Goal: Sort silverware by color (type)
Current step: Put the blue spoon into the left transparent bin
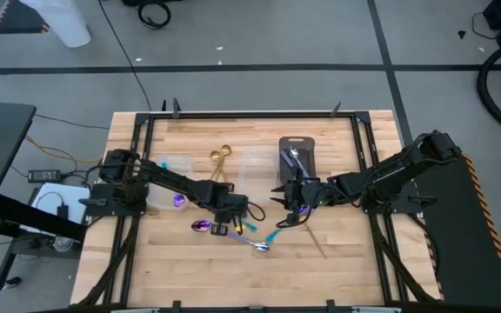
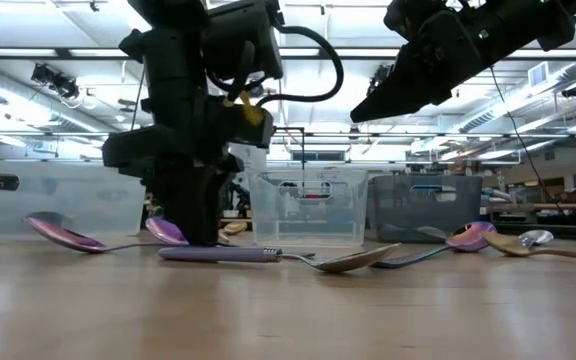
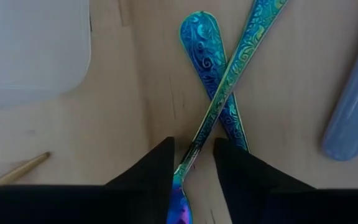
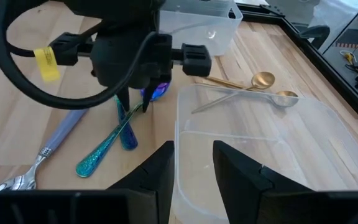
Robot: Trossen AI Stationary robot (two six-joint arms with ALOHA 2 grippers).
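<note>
The left tool (image 3: 193,163), fingers apart, sits low around a teal spoon handle (image 3: 229,81) crossed over another (image 3: 211,62) on the worktop (image 3: 135,112). Lifting could drag both spoons. The right tool (image 4: 192,163) waits open.

Two crossed handles (image 3: 219,93) are teal-blue with embossed scrolls; another handle (image 3: 353,106) is lavender; two spoons (image 4: 272,87) are gold.

Your left end effector (image 1: 230,219) sat at table centre, hemmed by two crossed teal handles (image 3: 219,93). A clear container (image 1: 259,169) blocked 12 o'clock, the right end effector (image 1: 290,204) 3 o'clock. Bare table (image 1: 190,278) lay open at 6 o'clock.
</note>
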